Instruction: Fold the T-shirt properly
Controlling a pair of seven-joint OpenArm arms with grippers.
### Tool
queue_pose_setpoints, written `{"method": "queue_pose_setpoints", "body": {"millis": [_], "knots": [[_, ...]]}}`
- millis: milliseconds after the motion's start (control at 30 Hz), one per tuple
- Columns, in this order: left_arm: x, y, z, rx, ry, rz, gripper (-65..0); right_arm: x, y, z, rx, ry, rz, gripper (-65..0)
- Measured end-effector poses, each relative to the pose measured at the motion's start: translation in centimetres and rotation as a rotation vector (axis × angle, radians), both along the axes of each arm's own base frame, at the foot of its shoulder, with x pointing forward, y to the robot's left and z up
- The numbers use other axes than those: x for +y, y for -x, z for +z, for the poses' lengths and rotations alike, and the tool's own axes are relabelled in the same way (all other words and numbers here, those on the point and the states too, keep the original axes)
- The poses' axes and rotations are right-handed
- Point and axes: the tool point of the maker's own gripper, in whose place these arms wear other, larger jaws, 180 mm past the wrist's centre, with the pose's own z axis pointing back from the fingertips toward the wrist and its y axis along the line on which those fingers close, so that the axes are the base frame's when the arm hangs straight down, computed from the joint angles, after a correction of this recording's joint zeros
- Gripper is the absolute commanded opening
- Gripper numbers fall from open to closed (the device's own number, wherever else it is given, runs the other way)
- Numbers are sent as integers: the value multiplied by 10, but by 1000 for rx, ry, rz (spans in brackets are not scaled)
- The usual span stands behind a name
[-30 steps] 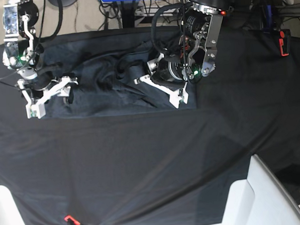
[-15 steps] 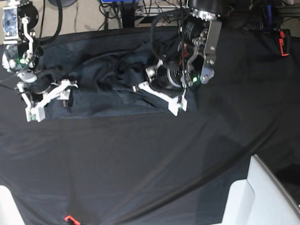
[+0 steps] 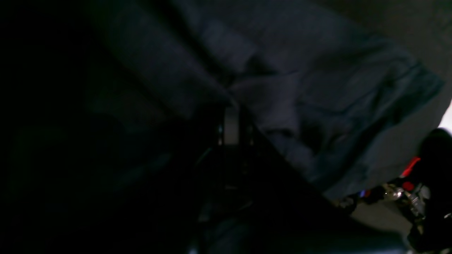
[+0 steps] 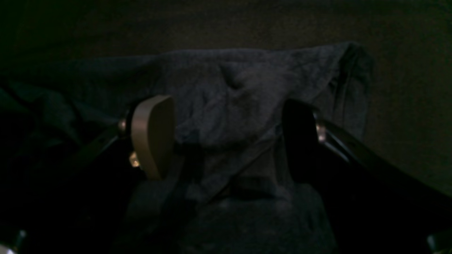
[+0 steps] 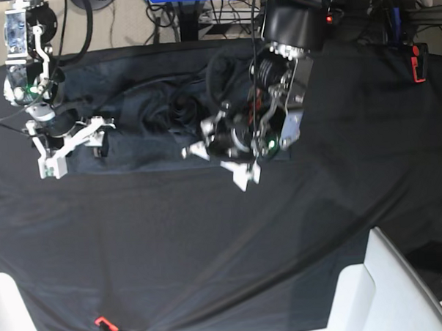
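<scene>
The left gripper [image 5: 219, 162] is pressed together, pinching the T-shirt [image 5: 142, 121]; the right gripper [image 5: 73, 146] stays spread above a sleeve. The thin fabric could slip out and bunch.

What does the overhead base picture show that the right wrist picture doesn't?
Only the base view shows both arms, the whole black table cloth, the white chair at the front and the left hand over the T-shirt's front edge. Only the right wrist view shows the right hand's two pads up close, wide apart, with wrinkled fabric between them. Both show the dark grey T-shirt and the open right hand at one end of it.
</scene>
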Motion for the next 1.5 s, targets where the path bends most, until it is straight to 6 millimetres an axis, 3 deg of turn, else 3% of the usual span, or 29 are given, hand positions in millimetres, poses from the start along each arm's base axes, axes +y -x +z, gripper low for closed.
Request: {"method": "queue_pose_setpoints", "body": {"millis": [100,300,400,467,533,600,667,800,900,1000,1067,1200,1400,1500], "knots": [[-5,-19,13,-44,9,0,-650,0,0,0,0,-1,0,-210],[3,-41,13,-91,-22,33,-650,4,1,-1,2,-2,19,-210],[8,-47,32,-160,-13,45,-650,31,11,4,-7,0,171,-215],[28,-45,43,-220,-28,44,-650,56,20,15,-31,-27,261,-215],[66,-30,35,-224,-113,48,-650,69,24,20,-40,-18,312,-215],[123,3,17,-169,-215,90,-650,85,30,23,-44,-13,398,-216],[165,30,11,-159,-275,90,-650,101,35,22,-40,-20,450,-216],[224,59,29,-283,-297,98,-650,125,38,16,10,-32,452,-216],[276,99,32,-311,-387,95,-650,134,27,20,11,-13,460,-216],[296,131,32,-311,-404,74,-650,150,29,21,13,-12,481,-216],[305,137,37,-333,-408,73,-650,167,39,18,34,-43,505,-216],[328,144,40,-330,-432,145,-650,181,45,-7,102,-32,515,-216],[328,149,38,-323,-428,135,-650,182,51,-25,135,-34,508,-218],[326,149,35,-322,-419,149,-650,180,44,-23,123,-27,506,-218]]}}
